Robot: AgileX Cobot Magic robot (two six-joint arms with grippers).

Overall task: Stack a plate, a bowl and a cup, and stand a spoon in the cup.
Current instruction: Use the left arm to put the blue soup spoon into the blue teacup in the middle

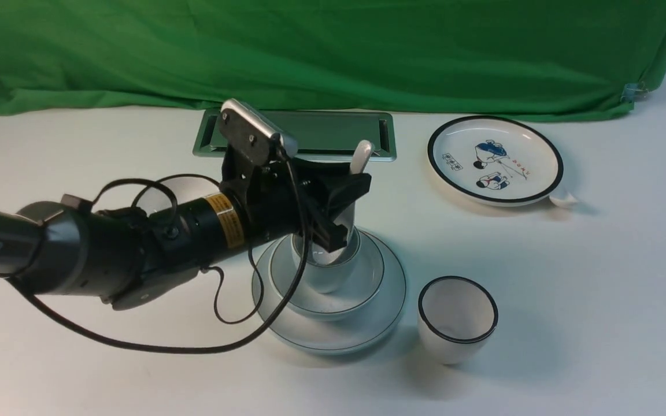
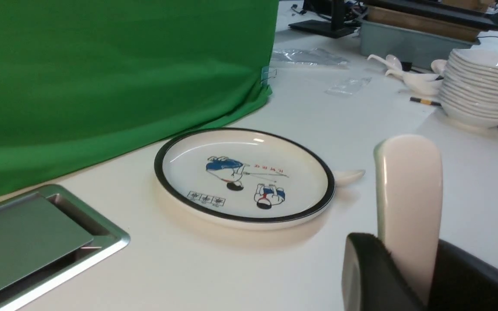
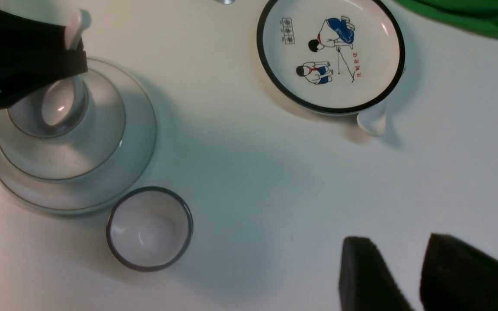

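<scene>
The plain white plate [image 1: 388, 312] lies at the table's middle with the shallow bowl [image 1: 370, 280] on it and the small cup [image 1: 324, 277] inside the bowl. My left gripper [image 1: 341, 214] is shut on the white spoon [image 1: 361, 156], gripping its handle [image 2: 409, 185]. The spoon stands upright and its scoop [image 3: 59, 103] is down in the cup [image 3: 28, 125]. The handle tip sticks up above the fingers. My right gripper [image 3: 398, 246] hangs open over bare table to the right of the stack, with nothing between its fingers.
A black-rimmed cup [image 1: 457, 318] stands just right of the stack. The cartoon plate [image 1: 495, 159] sits at back right with another spoon [image 1: 564, 200] poking out beside it. Behind lie a metal hatch [image 1: 321, 130] and green cloth [image 1: 333, 52]. My left arm partly hides a white dish [image 1: 191, 188].
</scene>
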